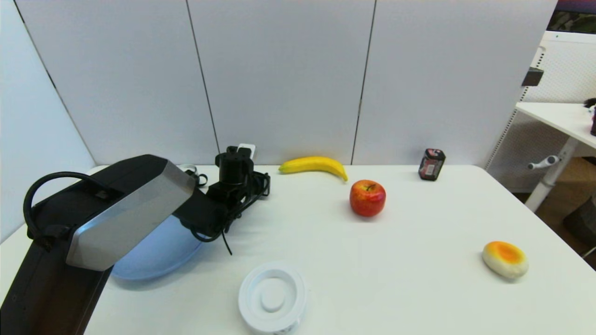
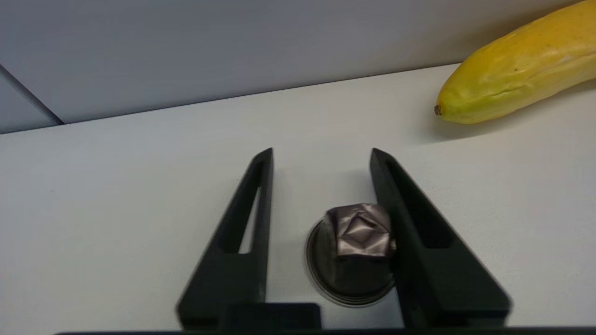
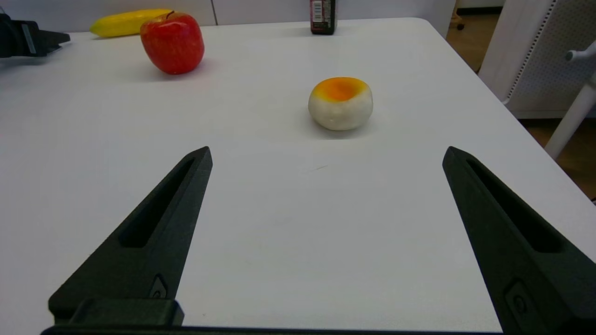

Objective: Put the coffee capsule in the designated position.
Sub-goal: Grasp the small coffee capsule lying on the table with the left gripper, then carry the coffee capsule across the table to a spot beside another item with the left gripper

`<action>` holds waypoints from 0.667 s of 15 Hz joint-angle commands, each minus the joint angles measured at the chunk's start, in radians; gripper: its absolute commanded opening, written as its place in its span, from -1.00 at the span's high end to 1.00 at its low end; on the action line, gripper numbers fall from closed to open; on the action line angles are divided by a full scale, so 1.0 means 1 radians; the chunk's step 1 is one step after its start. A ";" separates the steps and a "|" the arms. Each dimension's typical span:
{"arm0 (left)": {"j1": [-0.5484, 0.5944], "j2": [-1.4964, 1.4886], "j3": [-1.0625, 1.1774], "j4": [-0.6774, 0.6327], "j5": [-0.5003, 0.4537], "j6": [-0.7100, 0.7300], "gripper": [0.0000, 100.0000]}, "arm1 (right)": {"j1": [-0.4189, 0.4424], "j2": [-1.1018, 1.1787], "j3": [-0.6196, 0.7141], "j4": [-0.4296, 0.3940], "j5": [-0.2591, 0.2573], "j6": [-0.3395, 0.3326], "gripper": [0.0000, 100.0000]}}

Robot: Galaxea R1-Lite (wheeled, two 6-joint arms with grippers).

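Straddling the capsule [image 2: 356, 253], the left gripper [image 2: 321, 153] has its jaws parted, one finger [image 2: 419, 242] touching the capsule's side, the other apart from it. Capsule sits on the surface [image 2: 116, 195] near the banana [image 2: 517, 70] tip. Right gripper [image 3: 326, 153] hovers with jaws spread wide, near the bun [image 3: 340, 102].

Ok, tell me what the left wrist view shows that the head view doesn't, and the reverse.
Only the left wrist view shows the coffee capsule, sitting on the table between the open fingers of the left gripper, close against one finger. Only the head view shows the apple, the blue plate, the white round holder, the dark jar and the bun. Both show the banana and the white table.
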 commanded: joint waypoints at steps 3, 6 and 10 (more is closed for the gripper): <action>0.000 -0.004 0.000 -0.005 0.001 0.001 1.00 | 0.001 0.001 0.000 -0.001 0.000 0.000 -1.00; 0.000 -0.017 0.000 -0.004 0.001 0.001 1.00 | 0.001 0.001 0.000 0.001 0.000 0.000 -1.00; 0.015 -0.198 0.012 0.068 -0.002 0.020 1.00 | 0.001 0.001 0.000 0.001 0.000 0.000 -1.00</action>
